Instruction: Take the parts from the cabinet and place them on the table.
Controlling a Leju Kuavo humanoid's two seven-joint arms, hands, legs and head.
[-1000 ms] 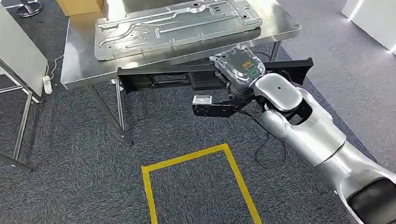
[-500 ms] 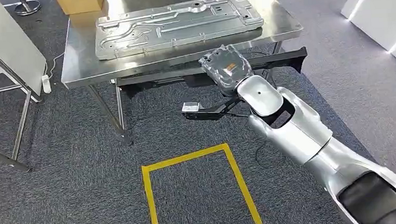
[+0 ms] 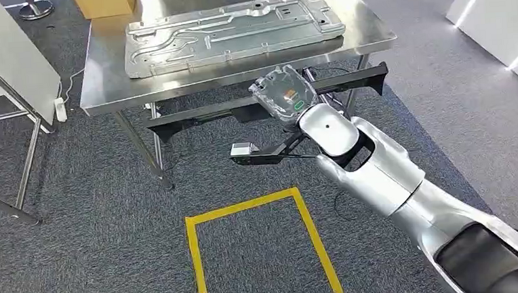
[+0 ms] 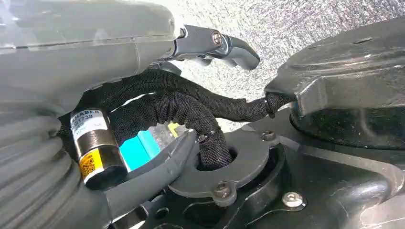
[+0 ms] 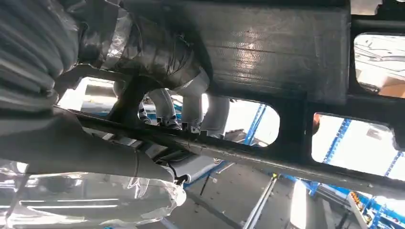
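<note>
The right hand (image 3: pixel 284 94) grips a long black moulded part (image 3: pixel 207 114) beside the steel counter (image 3: pixel 103 88); the left hand is open, holding nothing.

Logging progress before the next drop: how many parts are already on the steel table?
1. A silver stamped metal panel lies flat on the steel table. The long black part is not down yet; the right hand holds it at the table's near edge.
</note>
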